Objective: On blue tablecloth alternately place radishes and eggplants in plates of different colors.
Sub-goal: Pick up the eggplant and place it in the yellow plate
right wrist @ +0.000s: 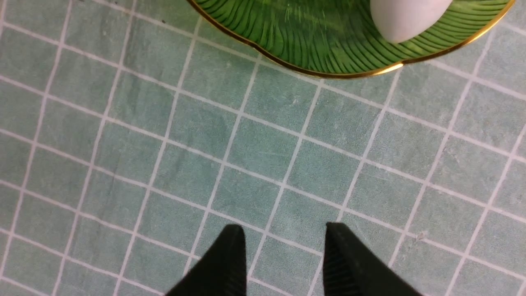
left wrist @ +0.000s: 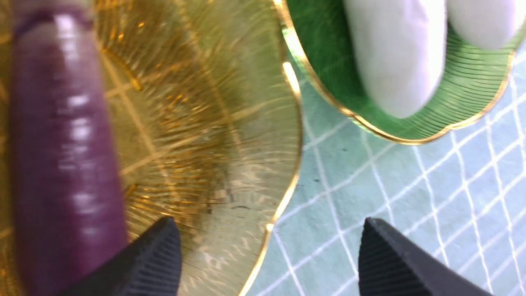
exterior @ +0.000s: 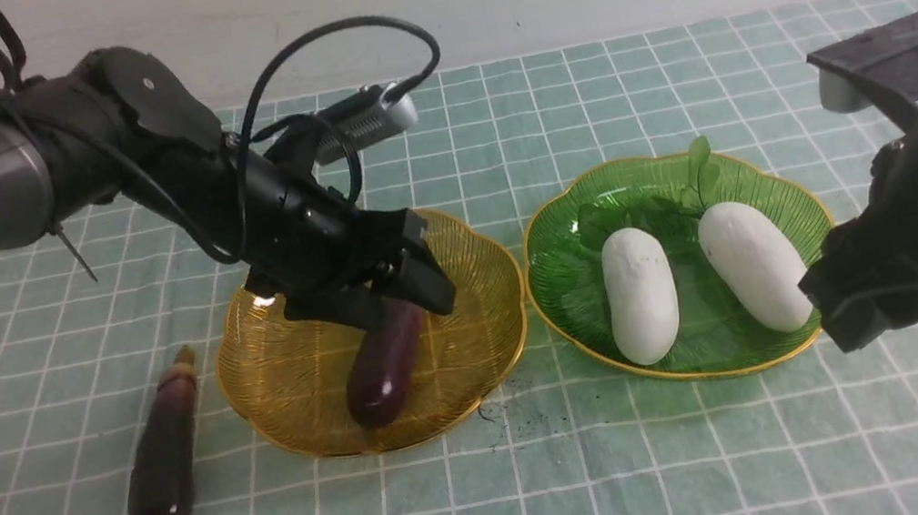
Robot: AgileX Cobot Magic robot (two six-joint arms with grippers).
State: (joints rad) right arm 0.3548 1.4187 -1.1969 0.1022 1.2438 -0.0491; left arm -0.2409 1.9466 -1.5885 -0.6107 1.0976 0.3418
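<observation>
Nearest the camera in the front view, your right gripper [exterior: 832,313] reaches in from the right, above the blue tablecloth [exterior: 481,512] and beside the green plate [exterior: 698,372]. Two white radishes [exterior: 642,296] lie in that plate, leaves toward its far side. Your left gripper [exterior: 419,296] is over the amber plate [exterior: 314,446], where one eggplant [exterior: 385,370] rests; the fingers hide its far end. A second eggplant [exterior: 159,452] lies on the cloth, left of the amber plate, stem pointing away from you.

The step in hand looks like leaving the first eggplant and fetching the second. Lift straight up until your fingertips clear the eggplant and the gold rim, then swing left. Come down with one finger on each long side of the dark body, around its middle, and close gently, since the glossy skin may slip. Set it down beside the first eggplant, low, so neither rolls.

In the left wrist view, your left gripper's fingers stand wide apart with nothing between them. The eggplant in the plate runs alongside, outside the gap, close to one finger; whether they touch, you cannot tell from here.

In the right wrist view, your right gripper's fingers are partly open and hold nothing. Bare cloth lies beyond them, and the green plate with a radish's rounded end is farther off.
</observation>
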